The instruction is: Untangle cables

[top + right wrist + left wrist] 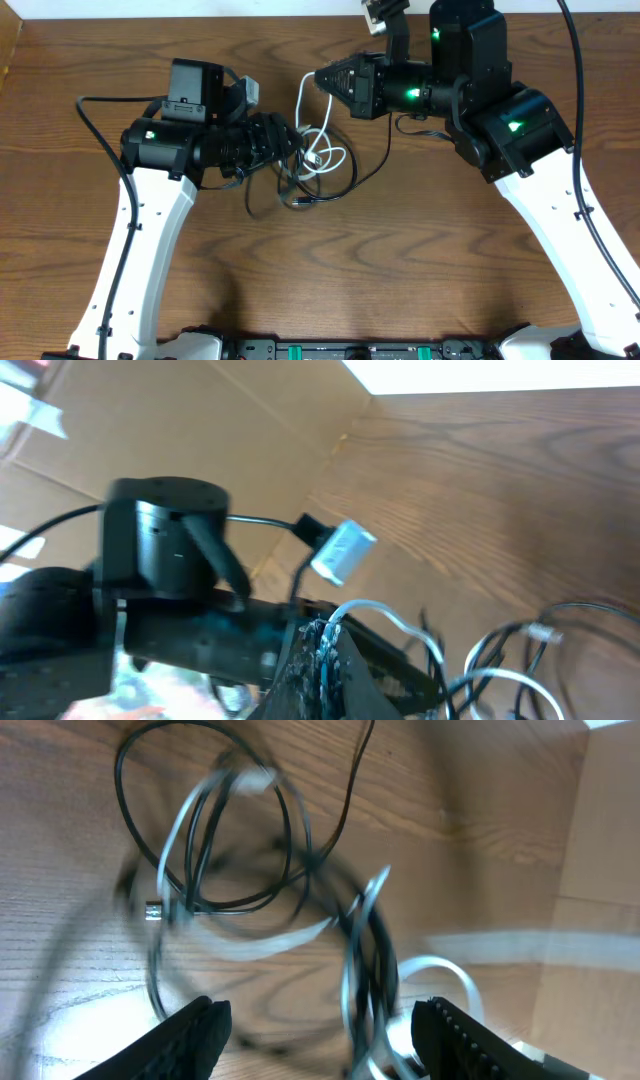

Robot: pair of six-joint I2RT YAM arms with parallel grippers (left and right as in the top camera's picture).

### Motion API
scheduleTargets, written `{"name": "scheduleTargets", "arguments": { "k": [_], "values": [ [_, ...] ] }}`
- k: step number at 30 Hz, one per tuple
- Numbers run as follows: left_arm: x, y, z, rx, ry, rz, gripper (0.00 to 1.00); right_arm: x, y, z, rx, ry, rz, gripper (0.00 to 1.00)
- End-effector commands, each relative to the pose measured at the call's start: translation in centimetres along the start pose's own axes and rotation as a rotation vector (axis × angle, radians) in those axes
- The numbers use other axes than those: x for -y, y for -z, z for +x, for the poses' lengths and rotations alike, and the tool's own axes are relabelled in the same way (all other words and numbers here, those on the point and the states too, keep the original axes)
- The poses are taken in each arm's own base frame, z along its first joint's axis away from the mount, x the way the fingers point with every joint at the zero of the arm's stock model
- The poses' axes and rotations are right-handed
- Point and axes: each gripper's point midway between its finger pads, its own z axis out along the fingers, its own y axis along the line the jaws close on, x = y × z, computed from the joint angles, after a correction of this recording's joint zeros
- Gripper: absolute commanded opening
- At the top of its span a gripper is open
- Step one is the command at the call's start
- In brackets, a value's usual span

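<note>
You have lots of bare table (400,275) in the lower half of the top view, under the pile. The upper part is crowded, because both arms meet there. The cords (315,160) lie in one heap in the middle, a little above center.

Count them: one white cord (303,100), and black cords (118,780) that cross so much you cannot count them for sure. There are two grippers.

The left gripper (278,140) sits at the left side of the heap. Only the left wrist view shows its fingers (195,1035) spread wide, with blurry cords between them, and a small silver plug (153,910) at center left. The right gripper (318,80) is just above the heap, pinched tight on the white cord. The right wrist view shows that cord coming out of its tip.
</note>
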Motion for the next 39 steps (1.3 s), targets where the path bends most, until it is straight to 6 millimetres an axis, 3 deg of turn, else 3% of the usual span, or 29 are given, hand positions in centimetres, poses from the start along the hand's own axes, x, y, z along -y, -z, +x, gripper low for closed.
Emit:
{"name": "scheduleTargets", "arguments": {
  "k": [1, 5, 11, 12, 16, 21, 24, 27, 30, 32, 39],
  "values": [
    [-0.7, -0.4, -0.3, 0.009, -0.006, -0.038, 0.64, -2.6, 1.8, -0.7, 0.019, -0.001, -0.071, 0.01],
    [-1.1, -1.0, -0.3, -0.011, 0.004, -0.047, 0.64, -3.2, 2.4, -0.9, 0.022, -0.003, -0.096, 0.01],
    [-1.0, -3.7, 0.6, -0.103, -0.002, -0.044, 0.63, -5.1, 3.3, -1.1, 0.025, 0.014, -0.167, 0.01],
    [-1.1, -4.2, 0.6, -0.113, -0.008, -0.051, 0.59, -5.1, 3.3, -1.1, 0.027, 0.015, -0.167, 0.01],
    [-3.0, -5.0, 0.0, -0.093, -0.005, -0.149, 0.52, -5.3, 4.0, -1.4, 0.041, 0.02, -0.164, 0.02],
    [-6.2, -4.4, -1.0, -0.022, 0.056, -0.332, 0.52, -5.2, 5.8, -2.3, 0.085, 0.029, -0.149, 0.02],
    [-6.4, -4.3, -0.8, -0.028, 0.061, -0.343, 0.51, -4.7, 7.2, -2.8, 0.12, 0.065, -0.117, 0.01],
    [-6.4, -4.3, -0.7, -0.03, 0.062, -0.344, 0.51, -2.0, 7.9, -3.0, 0.147, 0.072, 0.01, 0.02],
    [-6.4, -4.3, -0.7, -0.03, 0.063, -0.344, 0.52, 2.6, 8.1, -2.0, 0.132, 0.021, 0.221, 0.04],
    [-6.4, -4.3, -0.7, -0.03, 0.063, -0.344, 0.52, 5.7, 8.1, -0.8, 0.096, -0.01, 0.364, 0.11],
    [-6.6, -4.3, -0.4, -0.037, 0.09, -0.351, 0.52, 14.6, 6.3, 3.6, -0.119, -0.036, 0.688, 0.71]
  ]
}}
